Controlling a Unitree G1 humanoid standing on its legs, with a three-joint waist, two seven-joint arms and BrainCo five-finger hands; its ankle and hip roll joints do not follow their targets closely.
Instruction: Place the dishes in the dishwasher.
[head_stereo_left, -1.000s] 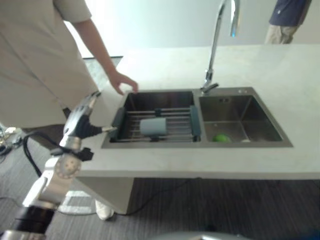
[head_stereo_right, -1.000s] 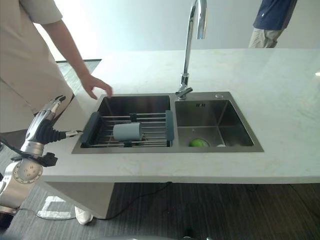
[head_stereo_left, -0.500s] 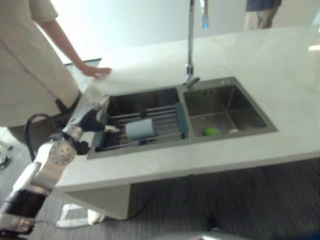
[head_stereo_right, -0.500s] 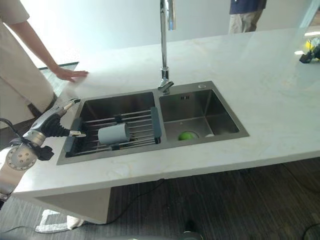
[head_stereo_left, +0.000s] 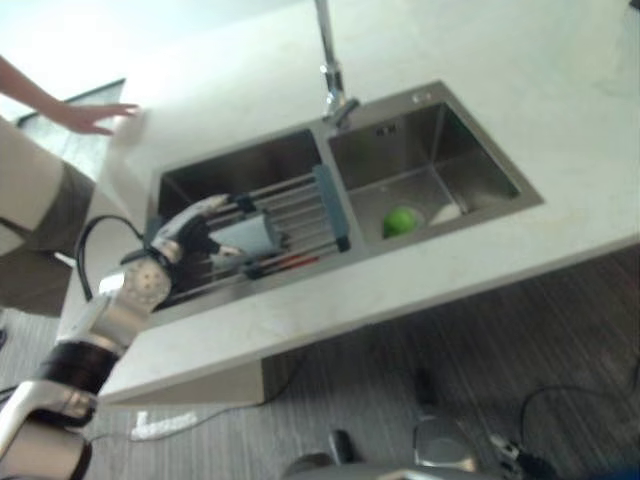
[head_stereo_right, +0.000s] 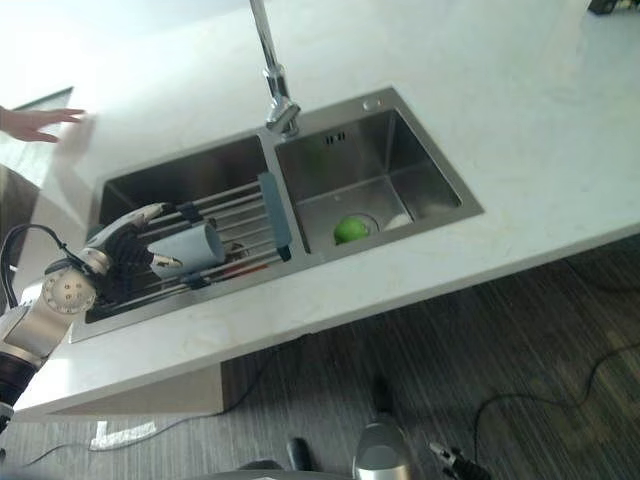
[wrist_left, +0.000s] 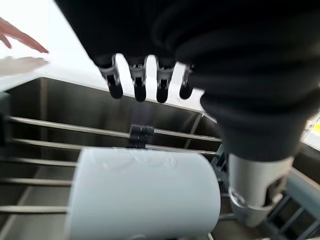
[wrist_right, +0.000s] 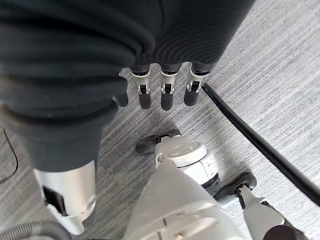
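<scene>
Cup (head_stereo_right: 190, 246): smooth grey cylinder, on its side across steel-rod rack (head_stereo_right: 245, 205) | left hand (head_stereo_right: 125, 243): fingers spread, just beside cup | right hand (wrist_right: 160, 90): fingers relaxed, empty.

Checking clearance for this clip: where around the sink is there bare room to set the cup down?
Free: the counter right of the sink, and the strip along its near edge. The right basin holds a green object and a small white one. Crowded: the rack over the left basin, with the cup and the left robot hand open beside it.
</scene>
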